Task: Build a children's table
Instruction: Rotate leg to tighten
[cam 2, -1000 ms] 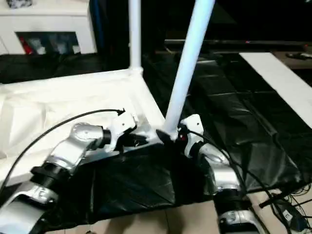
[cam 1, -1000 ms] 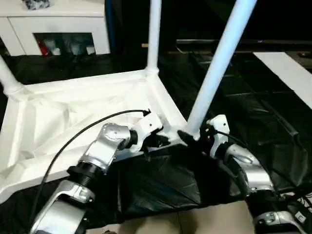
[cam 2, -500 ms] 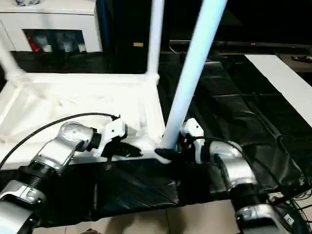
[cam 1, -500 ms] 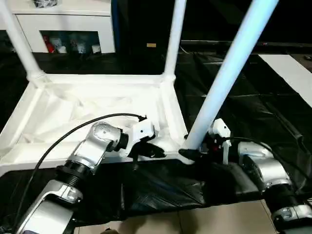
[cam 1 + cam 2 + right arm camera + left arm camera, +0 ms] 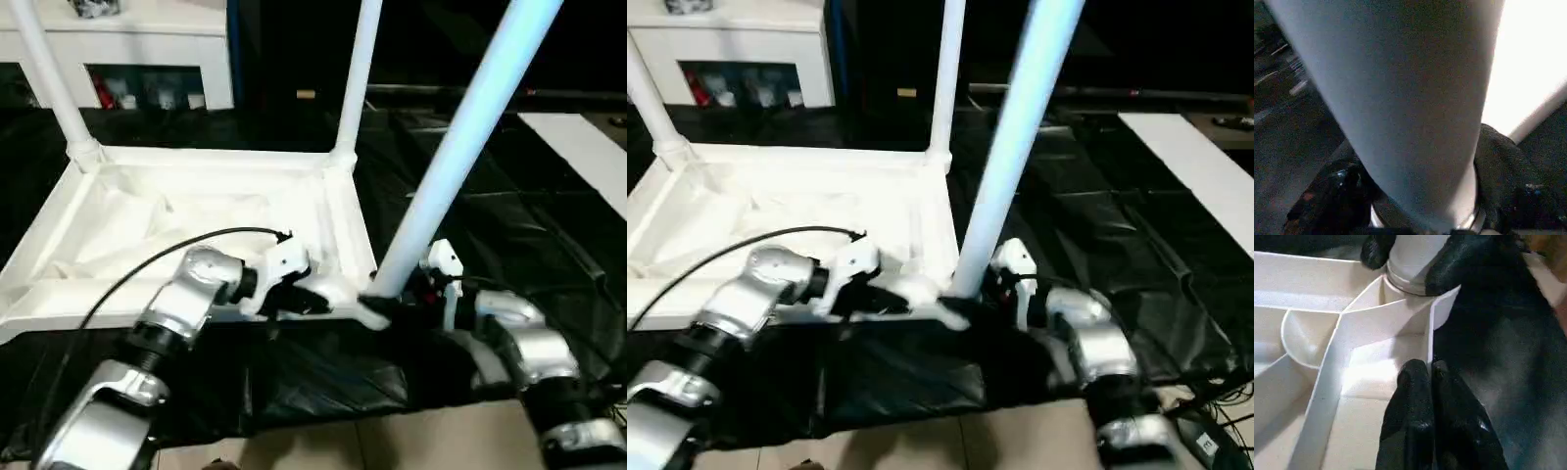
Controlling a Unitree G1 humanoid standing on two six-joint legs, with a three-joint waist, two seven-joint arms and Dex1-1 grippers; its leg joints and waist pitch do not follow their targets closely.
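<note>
You see the white tabletop (image 5: 196, 211) lying upside down, ribbed underside facing up. Three white tube legs stand in its corner sockets: the nearest leg (image 5: 460, 147) leans at the corner directly beside the right hand (image 5: 392, 299); two others stand beyond.

One white plastic rectangular tabletop (image 5: 196, 211) lies upside down across the left and centre of the left eye view, and three long white tube legs stand up from its corners: one at the upper left (image 5: 44, 73), one at the upper centre (image 5: 358, 83) and one large in the foreground right of centre (image 5: 460, 147). There are two silver robot arms with black-fingered grippers, the left gripper (image 5: 315, 302) at lower centre and the right gripper (image 5: 392, 299) just right of it. One white cabinet with glass doors (image 5: 147, 59) sits at the top left, and one black plastic sheet (image 5: 509, 235) covers the work table.
</note>
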